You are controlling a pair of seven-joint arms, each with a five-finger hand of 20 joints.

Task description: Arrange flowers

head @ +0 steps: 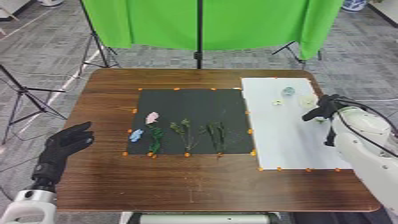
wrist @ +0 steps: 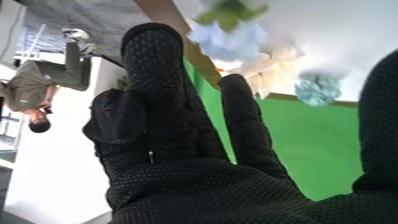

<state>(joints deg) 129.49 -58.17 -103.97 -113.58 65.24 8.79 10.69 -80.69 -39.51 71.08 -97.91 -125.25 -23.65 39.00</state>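
In the head view, my right hand (head: 329, 107) is over the right edge of the white sheet (head: 289, 135), beside a cream flower (head: 307, 101). A pale teal flower (head: 288, 91) and a small pale yellow-green one (head: 277, 102) lie farther left on the sheet. The black mat (head: 191, 102) holds a pink flower (head: 152, 117), a blue flower (head: 136, 135) and several green stems (head: 185, 134). My left hand (head: 69, 142) is open, left of the mat. In the right wrist view, my right hand (wrist: 213, 185) has extended fingers, with a light blue flower (wrist: 228, 40) and a teal flower (wrist: 318, 90) beyond them.
The brown table (head: 191, 185) surrounds the mat and sheet, whose edges bear small orange markers. A green backdrop (head: 160, 25) hangs behind the table on a black stand (head: 199, 55). Another black stand (head: 35, 90) is at the left.
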